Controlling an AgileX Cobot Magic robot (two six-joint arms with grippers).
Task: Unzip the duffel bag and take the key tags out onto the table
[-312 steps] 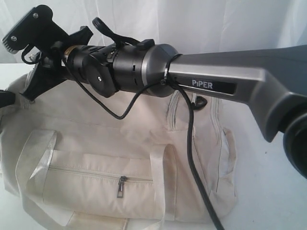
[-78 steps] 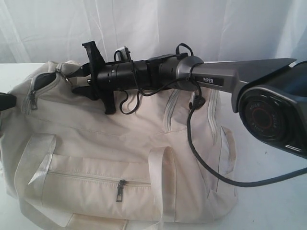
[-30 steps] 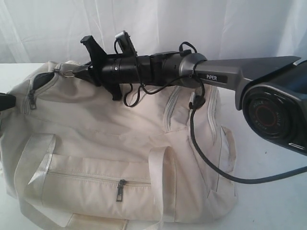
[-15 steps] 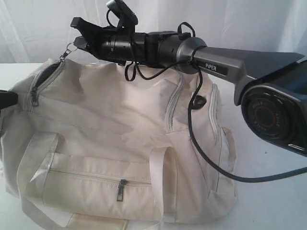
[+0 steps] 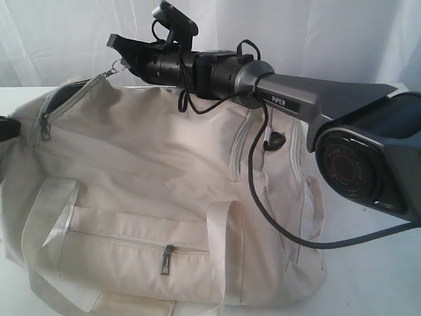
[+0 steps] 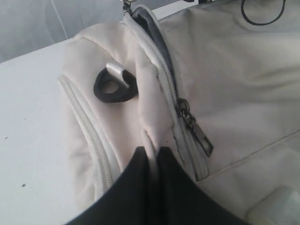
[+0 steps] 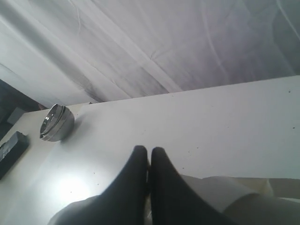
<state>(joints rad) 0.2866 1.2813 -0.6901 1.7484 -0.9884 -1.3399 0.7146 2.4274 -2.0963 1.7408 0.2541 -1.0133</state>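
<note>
Unzipping is the step in hand: the duffel bag (image 5: pixel 164 164) lies on the white worktop (image 5: pixel 368 276), its top zip parted only at the end on the left of the exterior view, where dark lining (image 5: pixel 62 92) shows; the right jaws, reaching across, are closed on the ring pull (image 5: pixel 116 66) and hold it raised with the zip tape taut; the left jaws are pinched on a fold of fabric at that end, anchoring the bag; the key tags appear in no view, presumably inside; the next move calls for letting go of the fold with the left jaws while the right jaws keep the ring raised; only the left wrist view shows the pinch; it and the exterior view both show a second zip tab (image 6: pixel 199 138); only the exterior view shows the ring pull gripped; the right wrist view adds a small metal dome (image 7: pixel 56 123).
</note>
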